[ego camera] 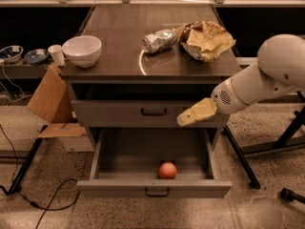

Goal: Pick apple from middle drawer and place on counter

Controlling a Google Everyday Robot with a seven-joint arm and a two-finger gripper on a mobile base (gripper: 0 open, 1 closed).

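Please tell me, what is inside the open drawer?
One apple lies in the middle drawer, near its front panel. Its rear end is covered by the upper drawer. The gripper hangs above its right side.

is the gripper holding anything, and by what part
Nothing is held. The gripper is up by the closed drawer front; the apple lies loose in the open middle drawer below it.

Camera looks down from front, seemingly near, on counter [119, 46], gripper [187, 118] mid-right.
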